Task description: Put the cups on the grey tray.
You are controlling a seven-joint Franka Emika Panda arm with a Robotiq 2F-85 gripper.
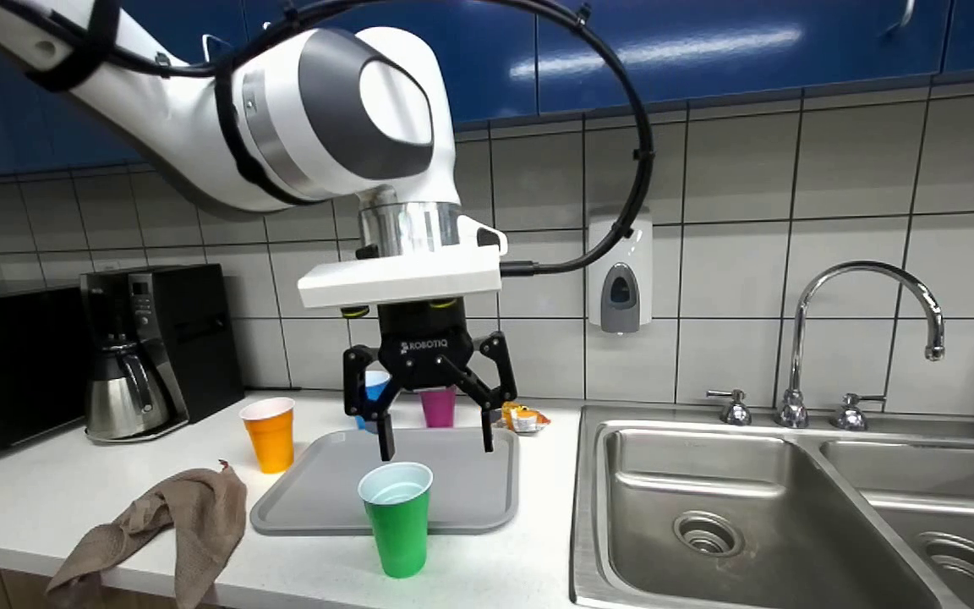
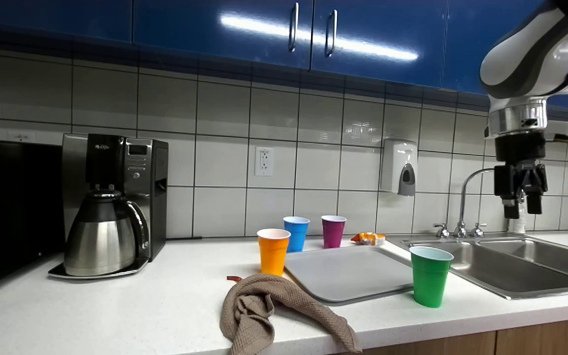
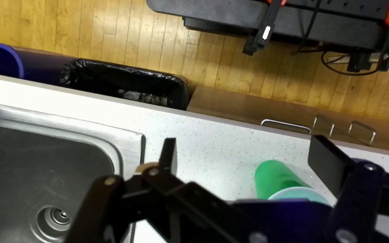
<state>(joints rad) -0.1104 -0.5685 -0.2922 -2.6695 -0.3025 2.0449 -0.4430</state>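
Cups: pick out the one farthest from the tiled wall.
The green cup, standing in front of the grey tray, the only one the wrist view shows. The blue cup and purple cup stand behind the tray, the orange cup beside it.

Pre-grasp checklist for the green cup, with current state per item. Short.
1. Hand open, holding nothing: ok.
2. Green cup upright, mouth up: ok in both exterior views.
3. Hand lined up with the green cup: not ok. The cup sits off-centre in the hand's gap in the wrist view; the hand hangs toward the sink side of it.
4. Grey tray flat on the counter: ok.
5. Brown cloth off the tray: ok, bunched beside it.
6. Green cup empty inside: cannot tell, its bottom isn't clearly shown.
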